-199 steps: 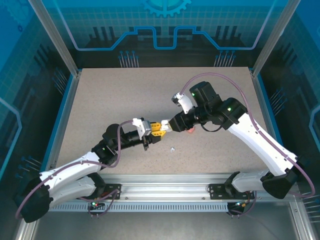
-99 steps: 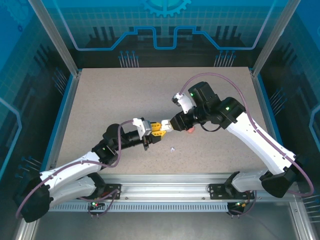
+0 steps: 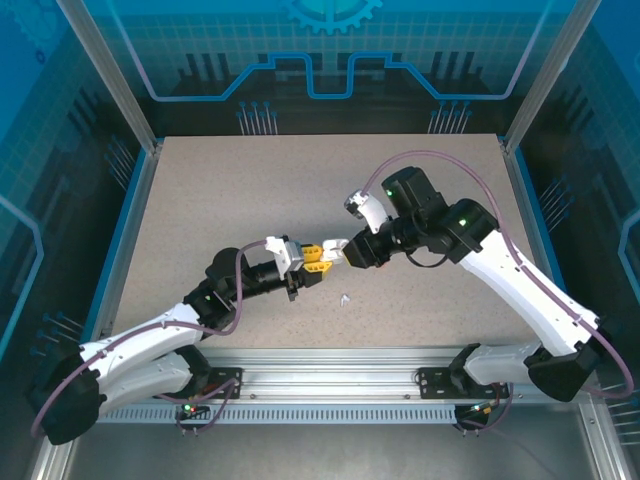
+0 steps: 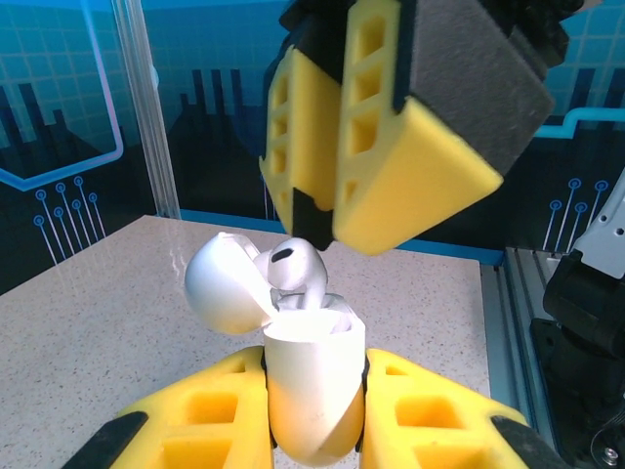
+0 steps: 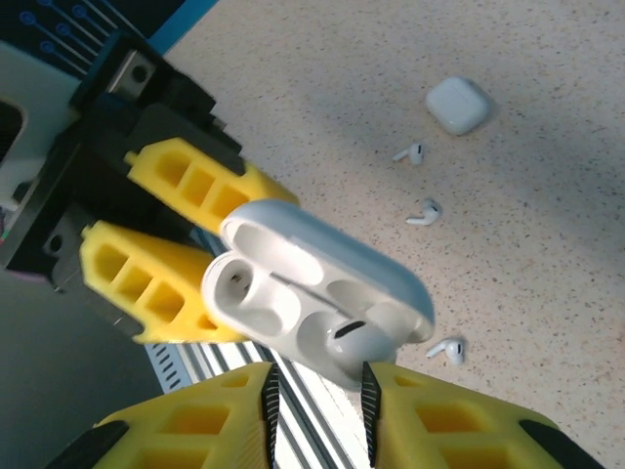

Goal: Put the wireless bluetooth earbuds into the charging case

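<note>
You have a glossy white charging case and a white earbud with a small black grille. Your left gripper has bright yellow fingers. Your right gripper is yellow too, with a dark grey pad and black trim. The table is beige with fine dark speckles. The loose earbuds and a second case are white. The backdrop is blue, patterned with lighter circuit lines.

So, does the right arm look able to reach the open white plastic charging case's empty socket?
Probably yes: the left gripper holds the case open towards the right gripper, and nothing covers the empty socket.
</note>
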You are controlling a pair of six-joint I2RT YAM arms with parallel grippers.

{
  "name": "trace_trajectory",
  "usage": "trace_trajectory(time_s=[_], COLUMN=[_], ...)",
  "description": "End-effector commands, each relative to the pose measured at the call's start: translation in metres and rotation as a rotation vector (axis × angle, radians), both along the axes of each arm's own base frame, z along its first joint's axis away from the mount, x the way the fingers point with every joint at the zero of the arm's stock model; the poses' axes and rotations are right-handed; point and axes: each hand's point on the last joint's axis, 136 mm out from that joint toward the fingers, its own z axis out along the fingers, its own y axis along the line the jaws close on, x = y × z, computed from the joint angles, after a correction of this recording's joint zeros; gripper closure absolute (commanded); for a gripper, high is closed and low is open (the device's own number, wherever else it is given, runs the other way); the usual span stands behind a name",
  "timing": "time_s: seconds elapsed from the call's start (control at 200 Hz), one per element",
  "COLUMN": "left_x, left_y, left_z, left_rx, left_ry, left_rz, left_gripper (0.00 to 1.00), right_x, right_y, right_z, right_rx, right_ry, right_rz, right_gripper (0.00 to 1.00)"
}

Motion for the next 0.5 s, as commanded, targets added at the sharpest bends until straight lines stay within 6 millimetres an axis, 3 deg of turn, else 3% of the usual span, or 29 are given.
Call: trace_trajectory(time_s=[0.0, 0.225, 0.495], left_x=[0.000, -0.001, 0.006], left_y=[-0.003, -0.003, 0.001], left_z=[0.022, 0.023, 0.026], left_rx=[-0.046, -0.050, -0.075], left_ry=[-0.047, -0.046, -0.075], left_rz=[-0.004, -0.013, 0.039], left_gripper=[1.00, 1.00, 1.00], right_x=[-0.016, -0.003, 0.006], right_y=[0.000, -0.010, -0.023], right_z=[0.001, -0.001, 0.029], right_rx=[0.022, -0.001, 0.103], right_ry=[-0.007, -0.026, -0.052], right_rz=[0.074, 0.007, -0.116], right_gripper=[0.69, 0.66, 0.44])
